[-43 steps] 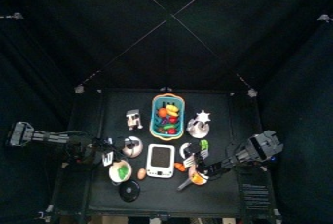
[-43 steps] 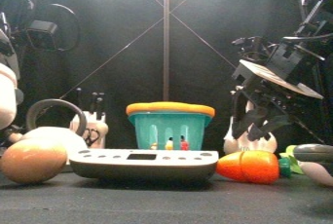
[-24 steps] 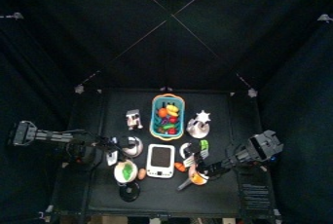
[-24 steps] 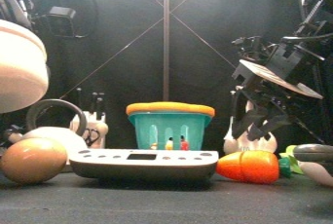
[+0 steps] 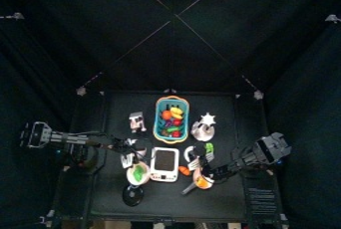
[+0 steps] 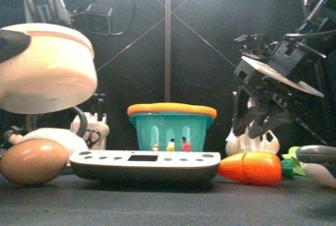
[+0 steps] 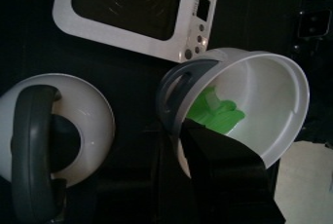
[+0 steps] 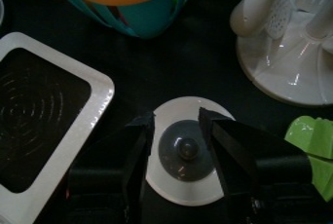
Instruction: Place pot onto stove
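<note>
We see the pot (image 6: 46, 70) held clear of the table at the front left, tilted so its white underside faces the front camera and hangs above a tan egg-shaped toy (image 6: 35, 161). In the left wrist view its white inside (image 7: 228, 101) shows with a green toy in it, and one jaw of the left gripper (image 7: 215, 165) reaches down over the rim into the bowl, so the jaws are closed on the pot's wall. From above, the pot (image 5: 138, 172) sits just left of the stove (image 5: 164, 162), close beside its edge but not over the grey panel.

The stove (image 6: 144, 165) lies flat at the front middle of the table, with the teal basket with an orange rim (image 6: 172, 125) behind it and a carrot toy (image 6: 257, 168) to its right.

The right gripper (image 8: 193, 155) hovers low on the right, its jaws spread either side of a white lid with a dark knob (image 8: 182, 150), not pinching it. A white utensil holder (image 8: 289, 35) stands near.
</note>
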Available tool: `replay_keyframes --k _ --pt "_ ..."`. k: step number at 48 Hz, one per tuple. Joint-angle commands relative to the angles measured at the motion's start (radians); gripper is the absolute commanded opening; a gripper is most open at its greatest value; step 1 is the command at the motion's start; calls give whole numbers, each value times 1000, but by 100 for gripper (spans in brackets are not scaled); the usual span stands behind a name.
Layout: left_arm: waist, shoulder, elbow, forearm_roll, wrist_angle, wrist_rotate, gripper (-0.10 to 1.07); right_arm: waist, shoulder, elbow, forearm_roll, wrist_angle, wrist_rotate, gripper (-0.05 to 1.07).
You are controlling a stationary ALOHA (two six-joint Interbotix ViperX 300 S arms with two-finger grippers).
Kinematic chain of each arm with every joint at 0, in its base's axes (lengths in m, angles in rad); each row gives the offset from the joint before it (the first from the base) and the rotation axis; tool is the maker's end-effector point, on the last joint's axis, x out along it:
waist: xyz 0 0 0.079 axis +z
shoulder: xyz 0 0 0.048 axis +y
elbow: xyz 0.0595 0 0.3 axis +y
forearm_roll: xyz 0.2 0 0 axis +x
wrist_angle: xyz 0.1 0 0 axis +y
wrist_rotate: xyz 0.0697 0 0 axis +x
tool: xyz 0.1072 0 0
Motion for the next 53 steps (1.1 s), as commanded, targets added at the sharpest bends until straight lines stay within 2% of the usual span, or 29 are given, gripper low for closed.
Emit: replay_keyframes --k 1,12,22,37,53 --pt "17 28 -61 2 -15 -3 55 -6 -38 -3 -8 3 -2 79" --pt "43 176 -189 3 -26 0 55 -5 -40 8 -8 2 -2 79" --pt "83 295 -291 25 9 0 55 2 -40 12 -8 3 -2 79" --pt "114 399 -390 46 23 0 55 2 -38 15 -8 3 3 79" --pt "141 468 -437 72 74 2 56 3 -32 15 -8 2 5 79"
